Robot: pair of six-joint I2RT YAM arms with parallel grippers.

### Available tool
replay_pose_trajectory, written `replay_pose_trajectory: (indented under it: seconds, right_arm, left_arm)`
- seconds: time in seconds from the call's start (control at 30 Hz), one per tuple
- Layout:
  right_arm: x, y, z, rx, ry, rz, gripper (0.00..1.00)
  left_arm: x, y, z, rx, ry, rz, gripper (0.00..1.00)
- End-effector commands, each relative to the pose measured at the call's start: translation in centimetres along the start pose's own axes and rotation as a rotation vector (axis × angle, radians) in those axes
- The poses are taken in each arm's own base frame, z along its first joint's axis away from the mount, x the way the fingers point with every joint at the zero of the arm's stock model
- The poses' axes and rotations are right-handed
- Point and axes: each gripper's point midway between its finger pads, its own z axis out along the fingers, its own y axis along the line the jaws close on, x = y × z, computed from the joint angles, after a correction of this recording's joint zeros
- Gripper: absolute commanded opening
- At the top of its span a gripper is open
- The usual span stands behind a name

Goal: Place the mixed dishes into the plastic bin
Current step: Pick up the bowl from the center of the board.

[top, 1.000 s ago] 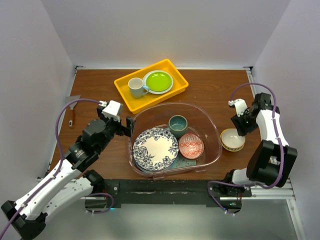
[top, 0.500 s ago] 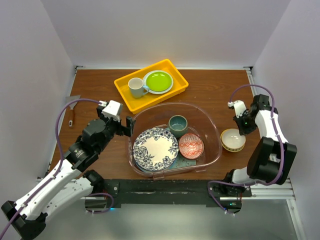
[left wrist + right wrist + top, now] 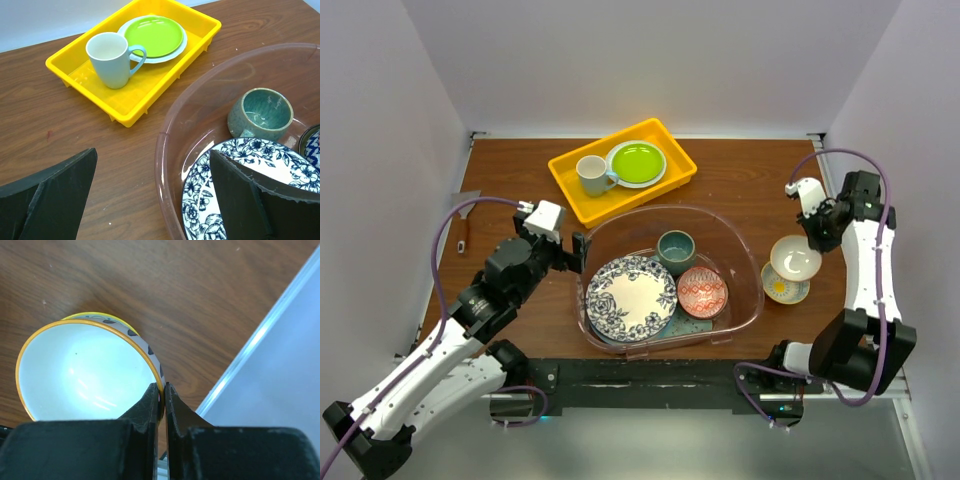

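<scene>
- right fingers (image 3: 154, 396) pinched tight on the yellow-rimmed bowl (image 3: 85, 370) rim, right of frame, bowl tilted above the worktop (image 3: 740, 170)
- left fingers (image 3: 60, 185) spread wide, empty, at the plastic bin (image 3: 745, 255) left rim

Right end effector (image 3: 161, 392) pinched closed, left end effector (image 3: 153, 155) spread wide

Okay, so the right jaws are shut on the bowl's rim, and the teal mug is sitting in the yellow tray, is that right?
Not quite. The top external view shows the teal mug sitting inside the plastic bin, not in the yellow tray. The rest of what you said stands.
</scene>
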Motion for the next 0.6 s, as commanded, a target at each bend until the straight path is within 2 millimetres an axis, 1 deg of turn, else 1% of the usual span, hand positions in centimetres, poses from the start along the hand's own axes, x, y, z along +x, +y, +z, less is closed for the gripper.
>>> replay_pose_trajectory:
  seconds: [0.0, 0.1, 0.37, 0.57]
  right_arm:
    - [-2.7, -0.5, -3.7, 0.037, -0.113, -0.03, 0.0]
    - [-3.7, -0.4, -5.1, 0.046, -0.156, -0.033, 0.0]
    - [-6.4, 0.8, -8.6, 0.013, -0.265, -0.021, 0.0]
    - [-8.1, 2.4, -9.9, -0.034, -0.33, -0.027, 0.0]
  left_arm:
    - [-0.5, 0.2, 0.2, -0.004, -0.023, 0.006, 1.0]
    - [-0.5, 0.2, 0.2, -0.004, -0.022, 0.008, 1.0]
    - [-0.6, -0.4, 0.2, 0.032, -0.029, 0.007, 1.0]
    - [-0.7, -1.1, 0.2, 0.077, -0.039, 0.01, 1.0]
